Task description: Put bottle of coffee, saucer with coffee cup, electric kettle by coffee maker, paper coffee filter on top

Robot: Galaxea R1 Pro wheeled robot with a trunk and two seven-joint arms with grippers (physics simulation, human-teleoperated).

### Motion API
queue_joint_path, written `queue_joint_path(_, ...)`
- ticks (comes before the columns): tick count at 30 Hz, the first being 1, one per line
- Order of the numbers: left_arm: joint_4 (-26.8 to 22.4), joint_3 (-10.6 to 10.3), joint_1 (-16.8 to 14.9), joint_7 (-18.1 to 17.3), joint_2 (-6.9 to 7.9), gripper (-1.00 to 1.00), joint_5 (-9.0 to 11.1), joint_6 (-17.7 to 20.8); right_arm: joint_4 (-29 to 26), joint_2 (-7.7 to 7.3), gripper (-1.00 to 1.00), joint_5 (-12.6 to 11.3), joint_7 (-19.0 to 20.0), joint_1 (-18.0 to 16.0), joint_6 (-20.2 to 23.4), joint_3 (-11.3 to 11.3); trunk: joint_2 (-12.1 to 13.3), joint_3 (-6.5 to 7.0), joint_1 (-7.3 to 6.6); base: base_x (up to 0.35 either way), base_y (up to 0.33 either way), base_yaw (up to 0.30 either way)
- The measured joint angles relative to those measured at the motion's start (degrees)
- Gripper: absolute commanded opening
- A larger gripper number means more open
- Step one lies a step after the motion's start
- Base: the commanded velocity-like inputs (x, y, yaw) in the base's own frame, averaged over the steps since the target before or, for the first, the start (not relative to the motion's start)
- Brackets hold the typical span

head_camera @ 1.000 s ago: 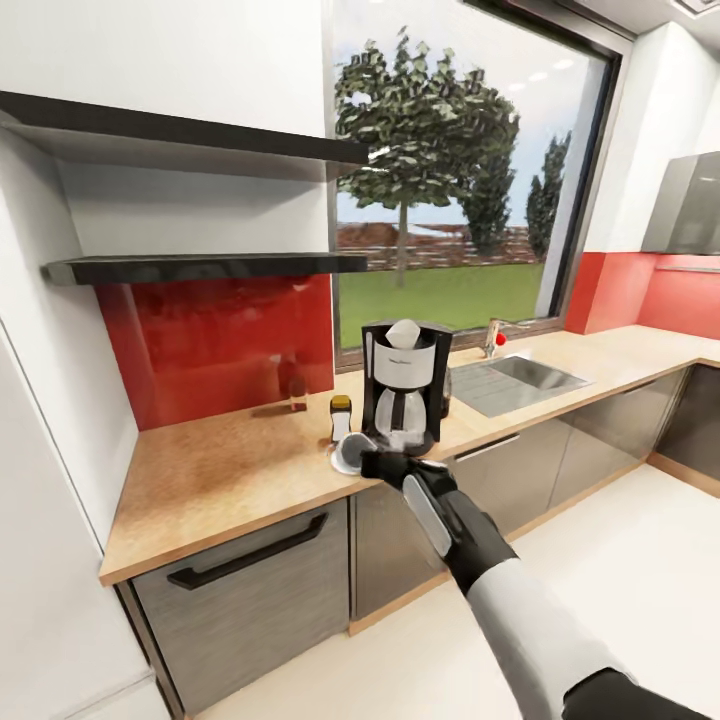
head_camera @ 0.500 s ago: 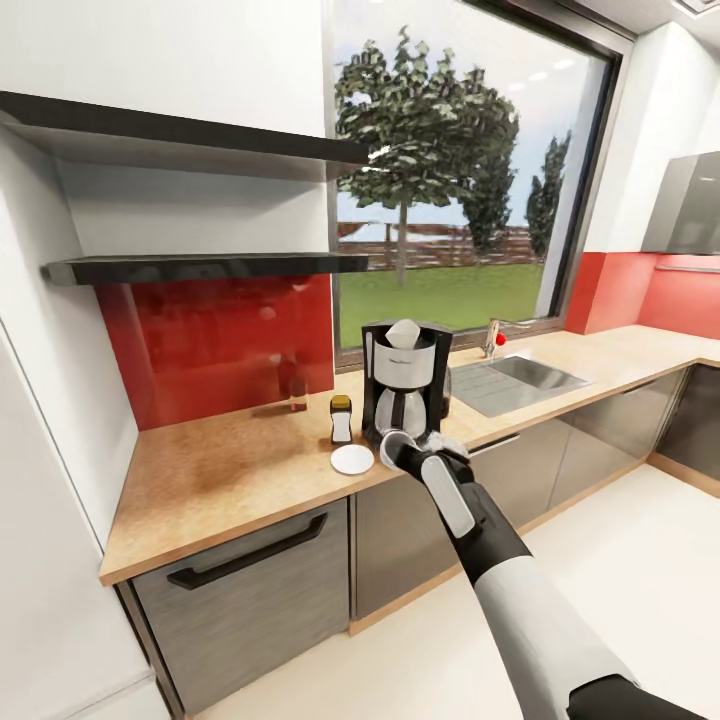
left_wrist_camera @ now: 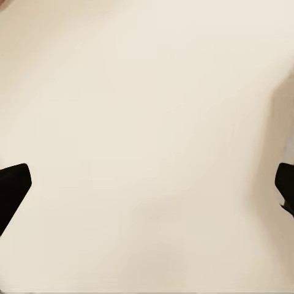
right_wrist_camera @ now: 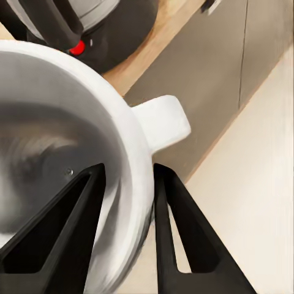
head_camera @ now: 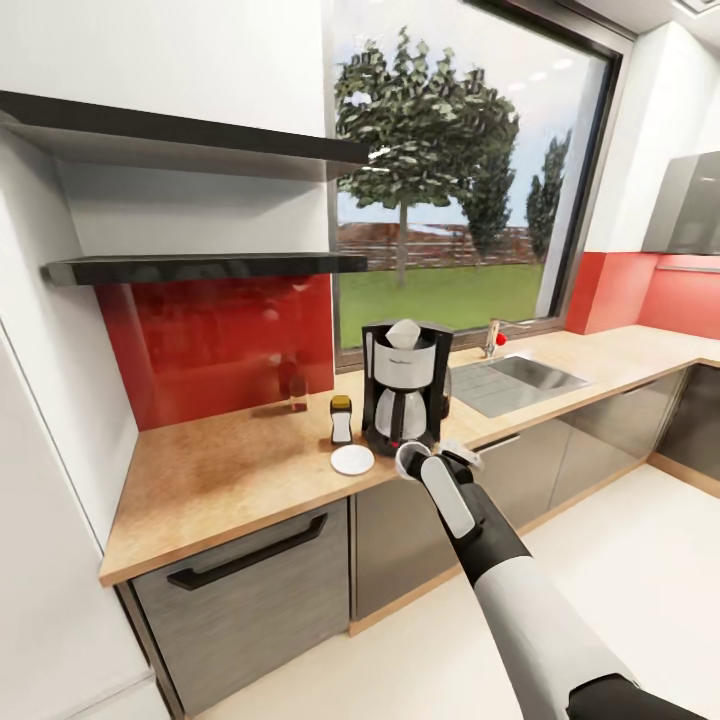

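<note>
A home kitchen: a wood-topped surface (head_camera: 230, 470) runs along grey cabinets (head_camera: 250, 580), with a red splashback (head_camera: 215, 345), a sink (head_camera: 510, 383) and tap (head_camera: 493, 338) under a big garden window (head_camera: 460, 170), wall shelves (head_camera: 200, 266), a coffee maker (head_camera: 404, 385), and what looks like an extractor hood (head_camera: 685, 205).

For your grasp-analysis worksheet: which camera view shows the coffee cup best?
The right wrist view: the coffee cup is close up, its wall pinched between the right gripper fingers, handle visible. The head view shows it small, by the coffee maker.
</note>
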Motion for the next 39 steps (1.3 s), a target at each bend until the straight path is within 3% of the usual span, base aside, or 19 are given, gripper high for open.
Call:
queue_joint_path(4, -0.1, 0.0, 0.0, 0.1, 0.01, 1.0, 0.0, 1.8, 0.2, 0.0, -1.0, -1.5, -3.8, 0.0, -0.1, 0.0, 0.0, 0.0, -0.01, 0.13, 0.13, 0.0)
queue_joint_path(6, -0.2, 0.0, 0.0, 0.1, 0.0, 1.0, 0.0, 2.7, 0.4, 0.0, -1.0, -6.9, -6.7, 0.1, -0.1, 0.1, 0.0, 0.0, -0.01, 0.113, 0.144, 0.0)
queue_joint_path(9, -0.3, 0.0, 0.0, 0.1, 0.0, 1.0, 0.0, 2.8, 0.3, 0.0, -1.0, -8.2, -12.6, 0.0, -0.2, 0.3, 0.0, 0.0, 0.01, 0.021, 0.026, 0.0)
queue_joint_path(25, -0.3, 0.3, 0.0, 0.1, -0.14, 1.0, -0.1, 2.9, 0.3, 0.0, -1.0, -9.3, -13.3, 0.1, -0.2, 0.4, 0.0, 0.0, -0.01, 0.122, 0.115, 0.0)
queue_joint_path(39, -0.3, 0.3, 0.0, 0.0, -0.12, 1.0, 0.0, 3.1, 0.2, 0.0, -1.0, -9.4, -13.0, 0.1, -0.1, 0.4, 0.0, 0.0, 0.0, 0.017, 0.01, 0.0)
